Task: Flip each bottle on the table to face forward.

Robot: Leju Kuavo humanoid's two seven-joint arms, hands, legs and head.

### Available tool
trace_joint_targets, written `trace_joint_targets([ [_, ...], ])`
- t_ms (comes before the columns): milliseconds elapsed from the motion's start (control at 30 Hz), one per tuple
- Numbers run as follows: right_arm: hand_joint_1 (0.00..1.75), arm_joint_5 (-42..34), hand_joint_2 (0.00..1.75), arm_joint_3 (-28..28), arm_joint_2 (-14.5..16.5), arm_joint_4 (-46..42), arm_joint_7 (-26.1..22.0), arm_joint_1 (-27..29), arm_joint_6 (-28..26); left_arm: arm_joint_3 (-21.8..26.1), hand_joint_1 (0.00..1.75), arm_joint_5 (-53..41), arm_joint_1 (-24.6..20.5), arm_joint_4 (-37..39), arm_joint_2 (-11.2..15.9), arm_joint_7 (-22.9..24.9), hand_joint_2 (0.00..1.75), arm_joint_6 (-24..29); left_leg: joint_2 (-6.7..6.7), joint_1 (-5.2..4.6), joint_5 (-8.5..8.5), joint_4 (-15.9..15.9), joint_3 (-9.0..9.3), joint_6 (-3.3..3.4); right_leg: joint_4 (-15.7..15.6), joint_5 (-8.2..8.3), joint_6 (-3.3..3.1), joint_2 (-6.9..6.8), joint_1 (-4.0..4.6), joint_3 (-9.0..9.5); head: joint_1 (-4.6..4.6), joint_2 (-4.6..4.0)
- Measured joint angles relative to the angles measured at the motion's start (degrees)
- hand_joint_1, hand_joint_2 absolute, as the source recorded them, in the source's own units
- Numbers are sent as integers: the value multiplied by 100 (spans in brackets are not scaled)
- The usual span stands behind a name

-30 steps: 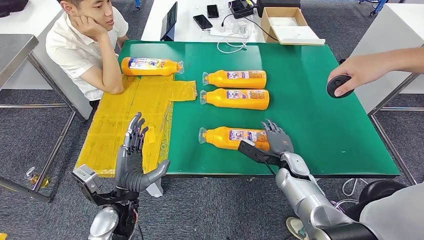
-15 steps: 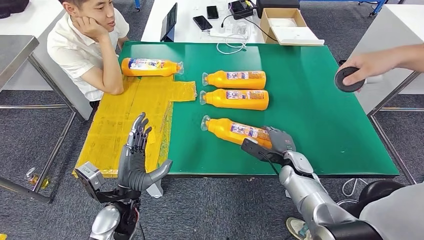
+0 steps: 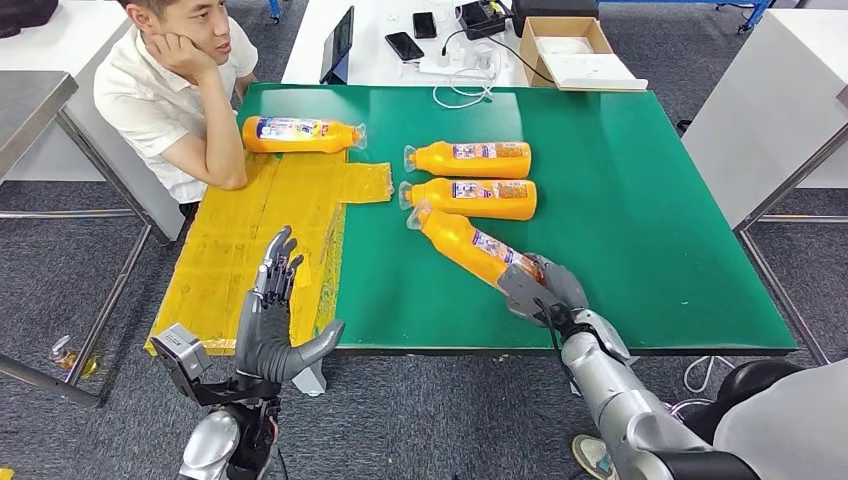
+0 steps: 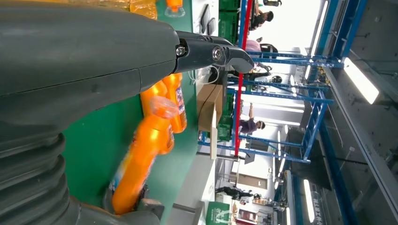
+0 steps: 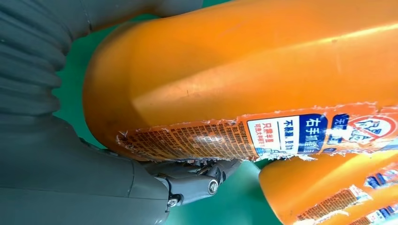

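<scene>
Several orange bottles lie on the green table point(image 3: 620, 180). My right hand point(image 3: 545, 288) grips the base of the nearest bottle point(image 3: 470, 245), which lies at an angle with its cap near the middle bottle point(image 3: 470, 198). Its label and base show close up in the right wrist view point(image 5: 263, 70), and it appears again in the left wrist view point(image 4: 141, 164). A third bottle point(image 3: 470, 158) lies behind, and a fourth point(image 3: 300, 133) lies at the far left on the yellow sheet point(image 3: 265, 225). My left hand point(image 3: 275, 320) is raised off the table's near left edge, fingers spread, holding nothing.
A person point(image 3: 175, 90) sits at the table's far left corner, elbow on the yellow sheet. Behind the green table, a white table carries a tablet point(image 3: 338, 42), phones, cables and a cardboard box point(image 3: 580, 50). A white cabinet point(image 3: 770, 110) stands at the right.
My right hand swung the nearest bottle round by its base, so its cap now points toward the middle bottle. The person's hand with the black disc left the right side.
</scene>
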Motion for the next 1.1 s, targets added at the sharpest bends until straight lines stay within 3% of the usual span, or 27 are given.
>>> trace_joint_targets([
  [167, 175, -913, 175, -214, 285, -611, -910, 438, 321, 60, 0, -31, 207, -10, 9, 55, 175, 180, -8, 1, 2, 0, -25, 0, 5, 0, 0, -2, 1, -20, -2, 0],
  [400, 175, -1705, 175, 391, 524, -2962, -596, 1538, 282, 230, 0, -50, 560, -169, 17, 170, 175, 276, -23, 3, 3, 0, -66, 1, 6, -4, 1, -17, 0, -56, -1, 0],
  [533, 175, -1862, 175, 790, 534, -3723, -563, 1883, 174, 262, 0, -50, 632, -219, 18, 184, 175, 265, -25, 0, 2, 0, -77, 1, 2, -4, 1, -18, -2, -68, 0, 0],
  [1100, 175, -1926, 175, 1130, 518, -4442, -571, 2142, 131, 345, 0, -52, 699, -264, 19, 186, 175, 259, -29, 0, 4, 0, -78, 3, 3, -4, 2, -18, -2, -68, -1, 0],
])
